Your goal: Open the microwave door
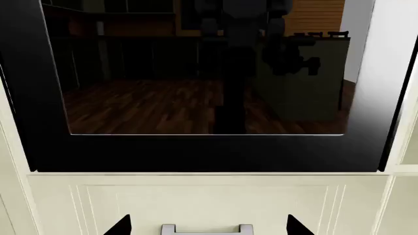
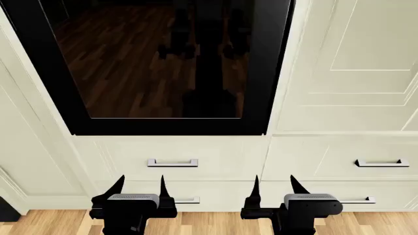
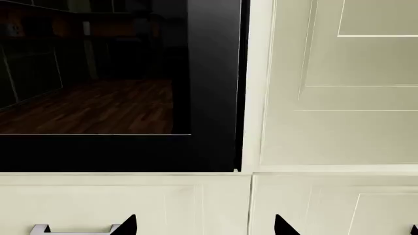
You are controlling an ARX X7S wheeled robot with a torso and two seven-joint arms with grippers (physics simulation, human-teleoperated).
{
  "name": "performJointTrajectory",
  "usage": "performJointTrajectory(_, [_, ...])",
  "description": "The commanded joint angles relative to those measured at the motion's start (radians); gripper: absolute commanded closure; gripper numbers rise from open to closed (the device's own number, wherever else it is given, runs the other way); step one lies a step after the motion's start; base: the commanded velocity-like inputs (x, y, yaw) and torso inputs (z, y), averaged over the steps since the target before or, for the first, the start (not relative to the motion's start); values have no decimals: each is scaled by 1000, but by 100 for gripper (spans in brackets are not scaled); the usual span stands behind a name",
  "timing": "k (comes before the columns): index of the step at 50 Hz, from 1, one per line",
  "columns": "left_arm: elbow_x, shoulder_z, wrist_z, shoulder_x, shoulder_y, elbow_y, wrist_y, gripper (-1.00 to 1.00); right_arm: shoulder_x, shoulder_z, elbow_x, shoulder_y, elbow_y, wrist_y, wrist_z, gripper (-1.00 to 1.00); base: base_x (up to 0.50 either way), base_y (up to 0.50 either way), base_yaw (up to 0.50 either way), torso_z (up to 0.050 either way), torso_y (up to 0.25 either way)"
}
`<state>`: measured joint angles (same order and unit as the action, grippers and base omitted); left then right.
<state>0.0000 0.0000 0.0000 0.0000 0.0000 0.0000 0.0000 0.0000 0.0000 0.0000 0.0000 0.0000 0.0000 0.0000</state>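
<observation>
Nearest the head camera, both grippers hang low in front of the cabinetry. Left gripper (image 2: 139, 191) has its fingers (image 2: 117, 187) spread apart with nothing between them; right gripper (image 2: 275, 190) is likewise parted and empty. Neither touches anything.

Just beyond them sit the cream drawer fronts: a lower drawer handle (image 2: 187, 200) peeks between the grippers, and above it the upper drawer handle (image 2: 172, 163) lies directly under the appliance. A second drawer (image 2: 333, 156) with its own pull is off to the right.

Farther up and back is the microwave door (image 2: 163, 63), a large black glass panel set flush into the cabinet wall, shut, its dark frame meeting the cream trim. In the right wrist view the door's right edge (image 3: 240, 83) shows a thin seam against the cabinet panel (image 3: 326, 98). No door handle is visible in any view, and I cannot tell which side is hinged.

Risks, as I judge them: both grippers are well below the door and the left one is lined up with a drawer pull, so a forward reach could grab a drawer instead. With no visible handle, fingers may slide off the slick glass or jam into the narrow seam, and pulling at the hinged side would simply stall.
</observation>
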Motion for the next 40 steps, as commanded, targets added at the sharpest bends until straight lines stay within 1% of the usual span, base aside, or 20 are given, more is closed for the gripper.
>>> performJointTrajectory(1, [-17, 18, -17, -16, 0, -1, 2, -100, 15, -18, 20, 1, 3, -3, 18, -100, 0, 0, 0, 0, 0])
performJointTrajectory(8, [-35, 49, -39, -41, 8, 11, 27, -100, 39, -40, 59, -1, 2, -9, 36, -100, 0, 0, 0, 0, 0])
performJointTrajectory(13, [-50, 60, -46, -52, 10, 13, 42, -100, 50, -46, 74, -4, -5, -13, 48, -100, 0, 0, 0, 46, 0])
performJointTrajectory(18, [-67, 54, -63, -64, 4, 93, 25, -100, 59, -52, 72, -4, -60, 8, 75, -100, 0, 0, 0, 50, 0])
performJointTrajectory(26, [-54, 47, -87, -112, -51, 358, -104, -100, 86, -32, 76, 17, -260, 94, 123, -100, 0, 0, 0, 50, 0])
performJointTrajectory(32, [-47, 26, -92, -161, -143, 602, -252, -100, 127, -6, 78, 74, -505, 246, 153, -100, 0, 0, 0, 50, 0])
performJointTrajectory(40, [-52, 7, -85, -212, -307, 840, -438, -100, 179, 27, 89, 185, -823, 461, 173, -100, 0, 0, 0, 50, 0])
